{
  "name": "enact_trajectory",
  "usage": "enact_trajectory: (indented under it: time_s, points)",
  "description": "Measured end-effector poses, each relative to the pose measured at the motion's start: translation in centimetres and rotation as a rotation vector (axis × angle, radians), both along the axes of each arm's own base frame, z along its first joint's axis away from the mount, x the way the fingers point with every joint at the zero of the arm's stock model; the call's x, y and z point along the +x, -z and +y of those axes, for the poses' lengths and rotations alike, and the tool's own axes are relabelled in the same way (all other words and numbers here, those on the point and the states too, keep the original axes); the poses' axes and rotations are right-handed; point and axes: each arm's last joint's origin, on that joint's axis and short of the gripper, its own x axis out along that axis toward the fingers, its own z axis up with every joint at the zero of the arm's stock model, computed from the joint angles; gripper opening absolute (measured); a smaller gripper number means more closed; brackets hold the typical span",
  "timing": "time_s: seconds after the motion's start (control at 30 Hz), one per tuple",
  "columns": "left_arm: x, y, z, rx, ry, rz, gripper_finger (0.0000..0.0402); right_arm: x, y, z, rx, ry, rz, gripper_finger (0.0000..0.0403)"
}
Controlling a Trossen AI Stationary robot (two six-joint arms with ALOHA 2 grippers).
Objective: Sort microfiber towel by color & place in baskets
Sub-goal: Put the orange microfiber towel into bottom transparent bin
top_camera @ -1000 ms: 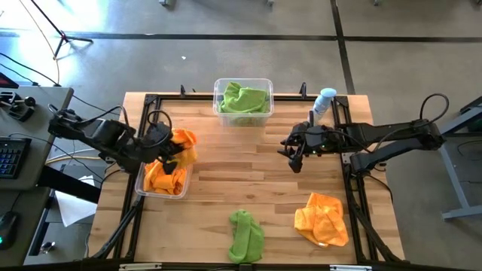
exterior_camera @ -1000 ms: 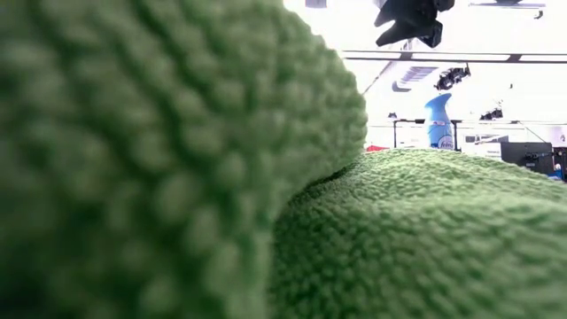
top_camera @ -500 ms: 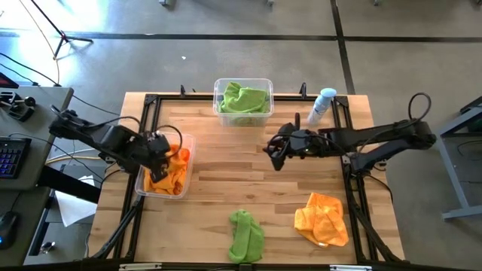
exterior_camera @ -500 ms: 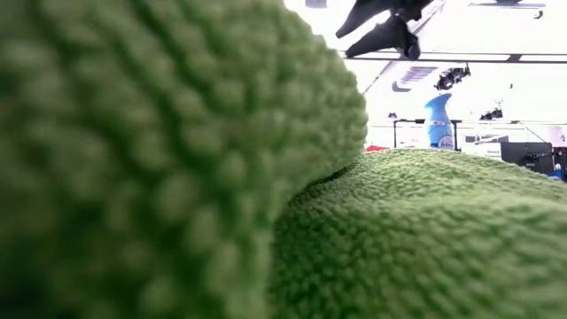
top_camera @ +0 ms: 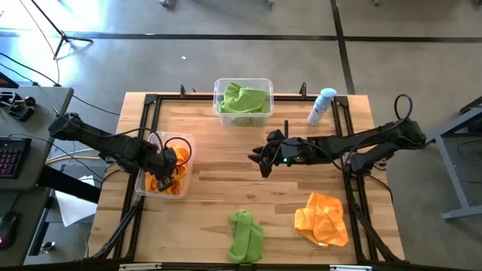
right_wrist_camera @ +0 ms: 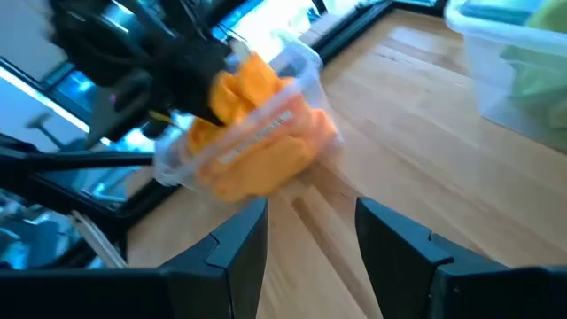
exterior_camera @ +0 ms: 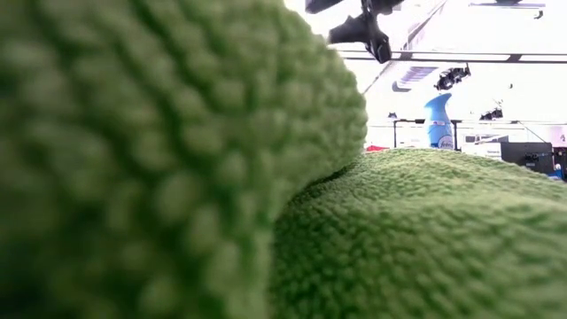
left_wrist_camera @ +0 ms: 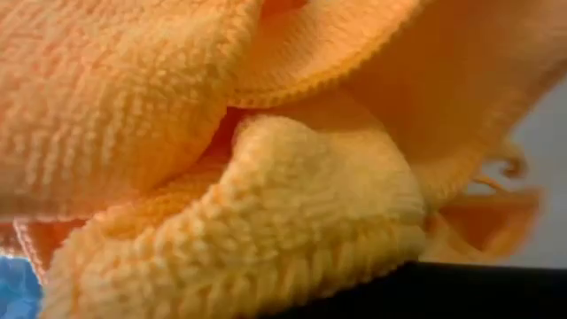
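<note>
My left gripper (top_camera: 166, 162) is down inside the clear basket (top_camera: 185, 140) at the table's left side, among orange towels (top_camera: 170, 179). Orange cloth (left_wrist_camera: 266, 177) fills the left wrist view. My right gripper (top_camera: 261, 163) hangs open over the middle of the table (right_wrist_camera: 310, 217), holding nothing. A second basket (top_camera: 243, 114) at the far edge holds green towels (top_camera: 243, 98). One green towel (top_camera: 246, 235) lies crumpled at the near edge and fills the low view (exterior_camera: 177, 159). An orange towel (top_camera: 322, 219) lies at the near right.
A blue-capped spray bottle (top_camera: 322, 105) stands at the far right corner, also in the low view (exterior_camera: 438, 120). Black frame rails (top_camera: 151, 105) run along the table's sides. Bare wood (top_camera: 226, 181) lies between the baskets and the loose towels.
My left gripper has come down into the left basket with an orange towel, which hung bunched over the basket's far rim before and now sits lower inside it. My right gripper has travelled toward the table's left, from a little right of the middle to the middle.
</note>
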Motion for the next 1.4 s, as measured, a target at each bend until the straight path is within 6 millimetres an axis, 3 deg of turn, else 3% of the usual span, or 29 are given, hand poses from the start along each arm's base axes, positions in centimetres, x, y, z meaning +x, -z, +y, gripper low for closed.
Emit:
enact_trajectory:
  time_s: [0.27,0.63,0.87,1.13,1.4]
  points:
    - [-0.3,1.7,1.3,0.006,-0.123,0.068,0.0016,0.1,-0.3,0.3,0.019,0.019,-0.043,0.0165]
    - [-0.1,1.5,2.1,-0.035,-0.126,0.084,0.0123,0.1,-0.3,0.3,0.022,0.031,-0.045,0.0165]
    - [0.2,-1.8,2.3,-0.026,-0.104,0.045,0.0158,0.1,-0.3,0.3,0.016,0.032,-0.043,0.0165]
    - [-0.6,-6.0,2.4,-0.02,-0.098,0.041,0.0161,0.1,-0.3,0.2,0.004,0.032,-0.041,0.0165]
    - [-1.2,-8.7,2.6,-0.004,-0.1,0.011,0.0161,0.1,-0.3,0.2,0.004,0.032,-0.041,0.0165]
